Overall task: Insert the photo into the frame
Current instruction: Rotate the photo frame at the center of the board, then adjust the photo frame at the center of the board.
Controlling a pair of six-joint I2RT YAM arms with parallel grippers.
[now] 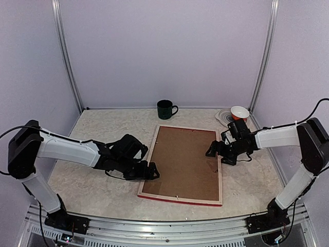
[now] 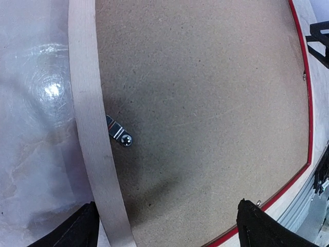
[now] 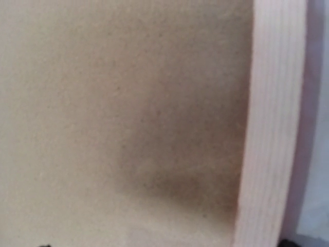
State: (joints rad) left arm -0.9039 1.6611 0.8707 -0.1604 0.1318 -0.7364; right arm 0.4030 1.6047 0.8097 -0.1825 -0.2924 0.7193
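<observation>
The frame (image 1: 220, 180) lies face down in the middle of the table, pale wood back up, with a red edge along its near side. A brown backing board (image 1: 185, 162) fills it. The photo is hidden. My left gripper (image 1: 149, 172) is open at the frame's left rim. In the left wrist view its gripper (image 2: 169, 229) straddles the pale rim (image 2: 90, 103) and the board (image 2: 205, 103), with nothing held. My right gripper (image 1: 218, 156) is open low over the frame's right side. The right wrist view is a blurred close look at the board (image 3: 128, 103) and rim (image 3: 272, 128).
A dark green mug (image 1: 165, 109) stands behind the frame. At the back right are white plates with an orange and white cup (image 1: 239, 113). A small metal tab (image 2: 118, 134) is screwed to the frame's left rim. Walls and metal posts close in the table.
</observation>
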